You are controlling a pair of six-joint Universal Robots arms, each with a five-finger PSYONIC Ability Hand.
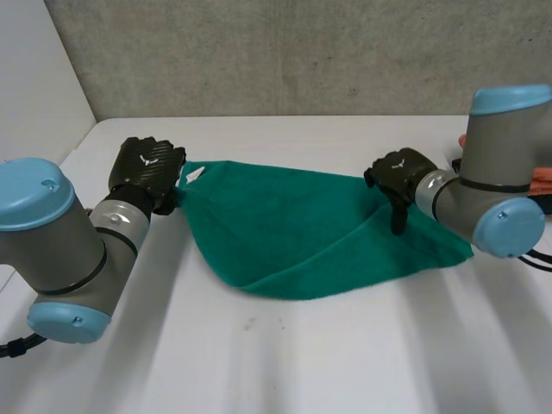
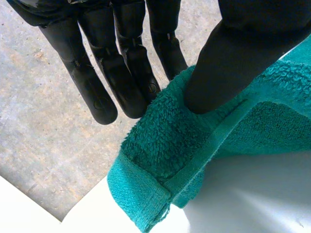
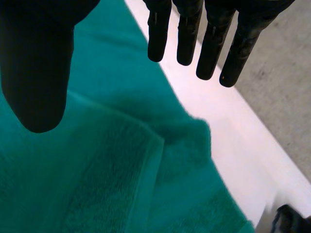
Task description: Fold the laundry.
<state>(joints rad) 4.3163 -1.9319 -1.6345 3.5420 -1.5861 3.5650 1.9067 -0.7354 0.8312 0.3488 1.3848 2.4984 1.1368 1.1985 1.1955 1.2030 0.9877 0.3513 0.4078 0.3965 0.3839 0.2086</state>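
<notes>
Head view: green towel [image 1: 285, 228] lies spread across the middle of the white counter [image 1: 302, 362], closer to the back edge than the front. It runs to a point at its front edge, and a diagonal fold line climbs from there toward the right side. Left hand [image 1: 148, 168] sits at the towel's left corner, toward the counter's back-left corner. A small white tag [image 1: 193, 173] shows just beside it. Right hand [image 1: 398, 177] is over the towel's right side, fingers pointing mostly left. Something orange [image 1: 542, 179] pokes out behind the right arm at the counter's right edge; too little shows to identify it.

Left wrist view adds the grip, which the head view hides. The thumb [image 2: 228, 63] presses into the terry just inside the hemmed corner. Straight fingers [image 2: 121, 82] lie on the far side, one tucked behind the cloth, so the corner is pinched between them.

Right wrist view settles the other hand. Fingers [image 3: 209, 48] are straight and spread from the thumb [image 3: 36, 73], nothing held, with the towel beneath them. It also shows a hemmed edge of one layer lying over another, under the palm.
</notes>
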